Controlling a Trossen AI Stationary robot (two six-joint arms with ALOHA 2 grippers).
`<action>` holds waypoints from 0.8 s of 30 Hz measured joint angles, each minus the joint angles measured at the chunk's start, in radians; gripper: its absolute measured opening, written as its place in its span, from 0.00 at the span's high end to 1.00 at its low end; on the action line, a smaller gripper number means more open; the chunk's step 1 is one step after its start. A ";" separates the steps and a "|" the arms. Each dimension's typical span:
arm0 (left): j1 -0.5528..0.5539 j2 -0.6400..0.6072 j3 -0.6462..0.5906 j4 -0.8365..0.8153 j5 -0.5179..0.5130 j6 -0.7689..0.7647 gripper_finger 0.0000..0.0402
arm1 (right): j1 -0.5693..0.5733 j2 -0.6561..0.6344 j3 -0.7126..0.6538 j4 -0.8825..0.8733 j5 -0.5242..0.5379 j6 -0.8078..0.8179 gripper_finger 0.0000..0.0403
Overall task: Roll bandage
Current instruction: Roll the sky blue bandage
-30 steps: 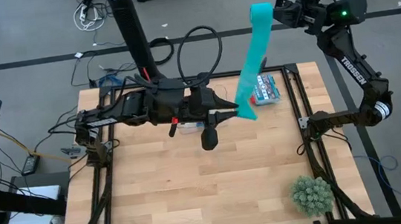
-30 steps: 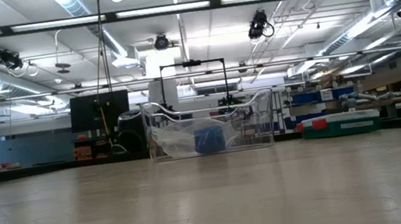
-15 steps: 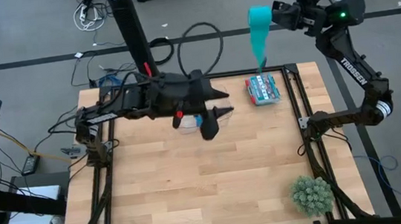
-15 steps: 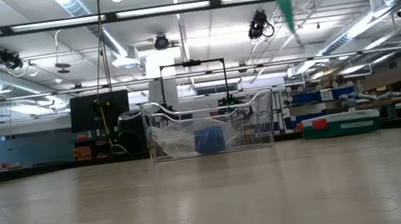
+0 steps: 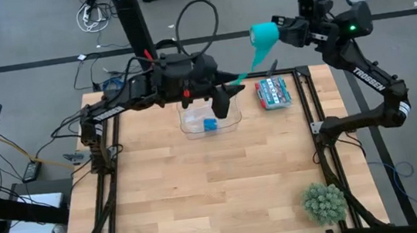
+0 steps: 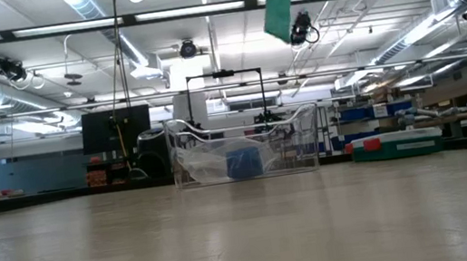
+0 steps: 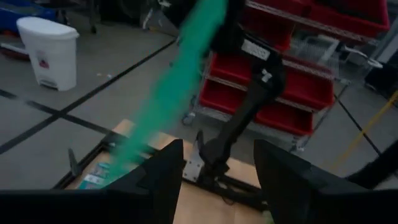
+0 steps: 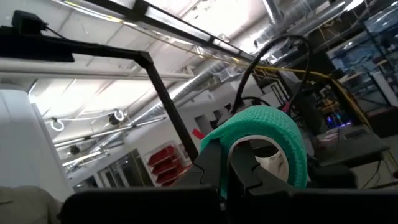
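Right end effector holds the bandage aloft past the counter's far edge.
The right end effector (image 5: pixel 281 30), raised high, is clamped on the teal bandage (image 5: pixel 264 36), whose tail hangs free toward the left end effector (image 5: pixel 234 77), fingers spread wide, empty, above a clear bin (image 5: pixel 207 121) holding a blue roll (image 5: pixel 209 124).

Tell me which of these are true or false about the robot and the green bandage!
1. The right gripper holds the bandage up in the air. True.
2. The left gripper is squeezing the bandage. False: it is open, and the ribbon just hangs past it.
3. A clear tub on the table has something blue inside. True.
4. The green spiky ball is inside the tub. False: it sits by the table's near right corner.
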 joint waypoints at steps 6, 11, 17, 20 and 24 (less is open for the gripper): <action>0.009 0.013 0.000 0.000 0.044 -0.034 0.48 | 0.079 0.023 0.000 -0.016 0.053 -0.041 1.00; 0.009 0.017 0.000 -0.007 0.106 -0.021 0.46 | 0.128 0.035 0.000 -0.018 0.103 -0.061 1.00; 0.010 0.017 0.000 -0.021 0.049 0.022 0.46 | 0.181 0.049 0.000 -0.018 0.164 -0.094 1.00; 0.010 0.017 0.000 -0.046 0.008 0.075 0.48 | 0.198 0.053 0.000 -0.016 0.190 -0.111 1.00; 0.010 0.017 0.000 -0.057 -0.048 0.082 0.66 | 0.211 0.053 0.000 -0.009 0.212 -0.115 1.00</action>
